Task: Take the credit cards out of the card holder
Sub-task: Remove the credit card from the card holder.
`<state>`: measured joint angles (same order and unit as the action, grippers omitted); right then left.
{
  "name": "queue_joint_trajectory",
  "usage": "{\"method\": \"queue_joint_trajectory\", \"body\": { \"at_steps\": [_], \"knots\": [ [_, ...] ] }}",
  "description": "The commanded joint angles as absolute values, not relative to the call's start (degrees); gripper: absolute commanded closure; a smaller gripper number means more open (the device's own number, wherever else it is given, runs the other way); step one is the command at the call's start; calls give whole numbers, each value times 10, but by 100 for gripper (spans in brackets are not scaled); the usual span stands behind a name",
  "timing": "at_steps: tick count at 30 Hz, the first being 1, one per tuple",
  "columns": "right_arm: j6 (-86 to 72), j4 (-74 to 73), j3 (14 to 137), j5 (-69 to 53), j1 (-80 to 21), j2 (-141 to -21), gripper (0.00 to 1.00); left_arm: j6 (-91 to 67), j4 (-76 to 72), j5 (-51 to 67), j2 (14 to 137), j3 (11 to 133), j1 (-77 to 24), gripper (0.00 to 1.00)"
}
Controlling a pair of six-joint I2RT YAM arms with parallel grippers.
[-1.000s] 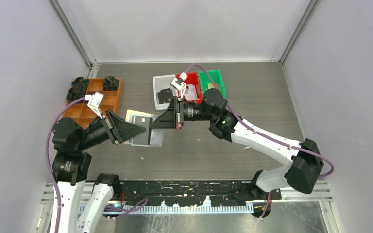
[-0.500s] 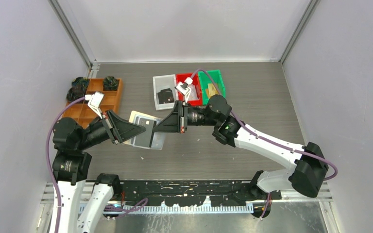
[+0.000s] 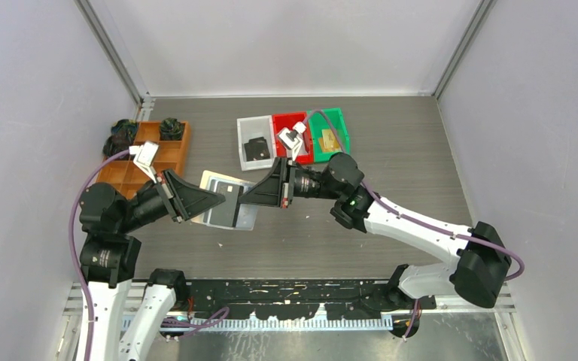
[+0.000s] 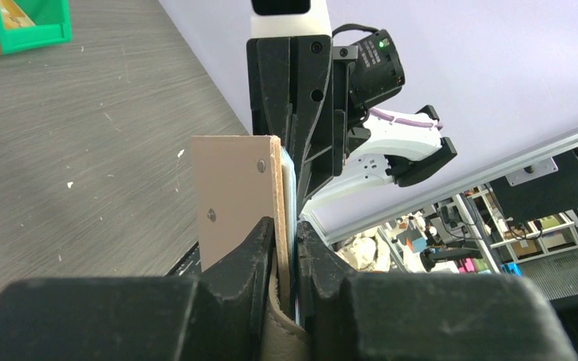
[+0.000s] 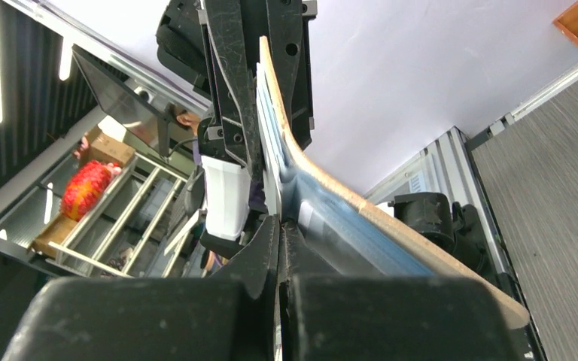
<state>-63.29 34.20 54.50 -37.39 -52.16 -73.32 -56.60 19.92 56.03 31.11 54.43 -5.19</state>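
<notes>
Above the table's [image 3: 421, 150] left half, nearer than the bins, the two arms meet tip to tip with the holder [image 3: 229, 214] lifted between them. The left arm rises from the near left corner, bends at its elbow close to the left wall and lays its forearm level, pointing right. The left gripper [image 4: 284, 252] is clamped on one tan flap of the holder [image 4: 233, 195], which stands upright and edge-on between its fingers [image 4: 256, 248]. The right arm sweeps from its base at the near edge out to a bulky elbow on the right, then runs a long forearm back toward the left. Its wrist is turned so that the right gripper [image 3: 247, 197] points left at the other one. In the right wrist view the holder [image 5: 391, 226] lies open in a bend, one flap going up to the left gripper and the other running off to the lower right, with pale cards [image 5: 269, 143] layered against its inner face. The right gripper [image 5: 280, 241] is pressed tight together at that bend on a thin pale edge; card or clear sleeve, I cannot tell. Toward the far edge sit a clear bin [image 3: 244, 143], a red bin [image 3: 280, 120] and a green bin [image 3: 339, 124] side by side, and a wooden tray [image 3: 158, 150] lies by the left edge.
</notes>
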Motion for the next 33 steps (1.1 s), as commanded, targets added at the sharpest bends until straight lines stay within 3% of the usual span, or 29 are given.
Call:
{"method": "queue_joint_trajectory", "body": {
  "at_steps": [1, 13, 22, 33],
  "knots": [
    [-683, 487, 505, -311, -527, -726, 99, -570, 157, 548, 304, 575, -51, 86],
    [-638, 459, 484, -277, -544, -702, 99, -565, 157, 530, 299, 573, -51, 90],
    [-597, 333, 570, -368, -530, -713, 99, -566, 153, 549, 298, 575, -52, 90],
    [-604, 311, 588, -422, -505, -718, 99, -564, 149, 556, 301, 581, -52, 90]
  ]
}}
